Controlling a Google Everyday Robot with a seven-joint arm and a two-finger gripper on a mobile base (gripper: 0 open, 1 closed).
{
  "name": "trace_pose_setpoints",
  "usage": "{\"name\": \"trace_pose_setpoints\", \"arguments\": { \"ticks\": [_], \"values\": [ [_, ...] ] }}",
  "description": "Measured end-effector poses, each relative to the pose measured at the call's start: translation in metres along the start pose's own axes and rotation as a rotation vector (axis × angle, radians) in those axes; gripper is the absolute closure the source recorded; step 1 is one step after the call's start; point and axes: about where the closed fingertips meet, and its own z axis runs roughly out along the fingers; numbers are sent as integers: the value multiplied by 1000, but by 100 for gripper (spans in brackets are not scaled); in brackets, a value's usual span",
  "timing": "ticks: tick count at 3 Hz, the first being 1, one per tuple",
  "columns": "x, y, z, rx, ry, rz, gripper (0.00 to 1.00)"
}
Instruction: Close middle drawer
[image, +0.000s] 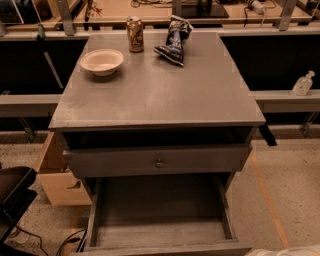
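The gripper (289, 251) is sitting at the bottom right corner of the camera view, with only a thin pale strip of its upper surface showing above the lower edge. The strip is lying almost level and is rising slightly toward the right. The rest of the arm is lying outside the view, so its pose cannot be told.

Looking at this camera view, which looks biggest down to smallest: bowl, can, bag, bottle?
1. Bag and bowl: alike, unranked.
2. Can.
3. Bottle.
The pincer shows only at the bottom right edge.
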Motion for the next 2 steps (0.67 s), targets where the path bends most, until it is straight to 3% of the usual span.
{"name": "trace_pose_setpoints", "arguments": {
  "ticks": [1,2],
  "values": [
    [10,-4,48,-55,-12,8,100],
    [9,-4,48,-54,-12,8,100]
  ]
}}
